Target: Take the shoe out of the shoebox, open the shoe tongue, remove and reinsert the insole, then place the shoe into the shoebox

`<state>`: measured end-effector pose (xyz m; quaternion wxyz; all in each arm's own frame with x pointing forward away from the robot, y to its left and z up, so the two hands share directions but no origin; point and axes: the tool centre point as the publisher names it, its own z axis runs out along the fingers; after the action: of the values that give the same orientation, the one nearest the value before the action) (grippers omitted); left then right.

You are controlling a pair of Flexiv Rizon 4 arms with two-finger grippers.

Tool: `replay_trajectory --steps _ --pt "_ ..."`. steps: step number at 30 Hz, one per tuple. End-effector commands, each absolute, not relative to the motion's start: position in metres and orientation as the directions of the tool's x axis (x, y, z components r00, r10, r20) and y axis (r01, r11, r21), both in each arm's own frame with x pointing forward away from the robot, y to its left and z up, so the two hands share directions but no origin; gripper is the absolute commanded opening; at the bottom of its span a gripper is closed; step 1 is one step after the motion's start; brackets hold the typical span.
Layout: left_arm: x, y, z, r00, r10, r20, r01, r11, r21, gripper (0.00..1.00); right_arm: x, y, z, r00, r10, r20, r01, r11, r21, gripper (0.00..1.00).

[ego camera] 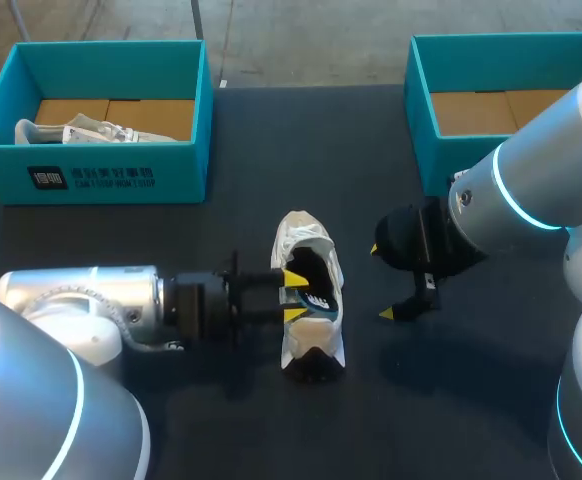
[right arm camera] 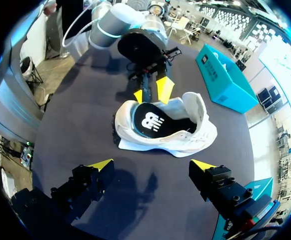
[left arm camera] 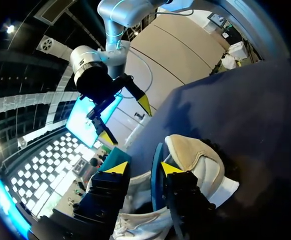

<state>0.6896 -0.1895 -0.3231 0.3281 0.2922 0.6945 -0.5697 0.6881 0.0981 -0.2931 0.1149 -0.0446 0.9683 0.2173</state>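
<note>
Your shoe (right arm camera: 178,141) lies out on the counter (ego camera: 221,430) with its long axis running from the far side toward the near side, square to the line along which your left arm (ego camera: 81,290) comes in. The left end effector (ego camera: 292,297) is right at the shoe's flank, at the rim of the opening where the black insole (right arm camera: 153,122) shows. It has no firm grip there in these views. The right end effector (ego camera: 381,282) hangs released on the shoe's other side and apart from it, so the left is much the nearer.

I'd judge that the coming move turns on the insole: it has to go down into the shoe. The teal shoebox (ego camera: 419,110) at the far right, bare inside, stands well apart behind your right arm (ego camera: 531,190). The far-left shoebox (ego camera: 91,175) holds another shoe (ego camera: 81,130).
</note>
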Motion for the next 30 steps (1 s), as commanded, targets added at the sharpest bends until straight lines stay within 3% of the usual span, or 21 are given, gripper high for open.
replay_trajectory --steps 1,3,18,19,20,21,24,26,30 --pt "0.684 -0.188 -0.324 -0.621 0.04 -0.783 0.775 0.181 -0.605 0.12 0.688 0.097 -0.294 -0.97 -0.038 -0.242 -0.138 0.9 0.412 1.0" --pt "0.683 -0.189 -0.328 -0.632 0.045 -0.774 0.767 0.177 -0.616 0.0 0.688 0.097 -0.294 -0.97 -0.038 -0.242 -0.138 0.9 0.412 1.0" --pt "0.679 -0.182 -0.341 -0.674 0.065 -0.736 0.732 0.193 -0.653 0.0 0.688 0.097 -0.294 -0.97 -0.038 -0.242 -0.138 0.9 0.412 1.0" --pt "0.678 -0.182 -0.339 -0.673 0.064 -0.737 0.733 0.192 -0.652 0.14 0.688 0.097 -0.294 -0.97 -0.038 -0.242 -0.138 0.9 0.412 1.0" --pt "0.677 -0.182 -0.337 -0.667 0.062 -0.743 0.738 0.191 -0.647 0.39 0.688 0.097 -0.294 -0.97 -0.038 -0.242 -0.138 0.9 0.412 1.0" --pt "0.677 -0.182 -0.335 -0.664 0.059 -0.746 0.741 0.188 -0.645 0.57 0.688 0.097 -0.294 -0.97 -0.038 -0.242 -0.138 0.9 0.412 1.0" --pt "0.677 -0.182 -0.327 -0.652 0.048 -0.757 0.751 0.179 -0.635 0.84 0.688 0.097 -0.294 -0.97 -0.038 -0.242 -0.138 0.9 0.412 1.0" --pt "0.677 -0.182 -0.321 -0.646 0.038 -0.762 0.756 0.172 -0.632 0.91 0.688 0.097 -0.294 -0.97 -0.038 -0.242 -0.138 0.9 0.412 1.0" --pt "0.678 -0.181 -0.311 -0.634 0.037 -0.773 0.766 0.164 -0.621 0.87 0.688 0.097 -0.294 -0.97 -0.038 -0.242 -0.138 0.9 0.412 1.0"
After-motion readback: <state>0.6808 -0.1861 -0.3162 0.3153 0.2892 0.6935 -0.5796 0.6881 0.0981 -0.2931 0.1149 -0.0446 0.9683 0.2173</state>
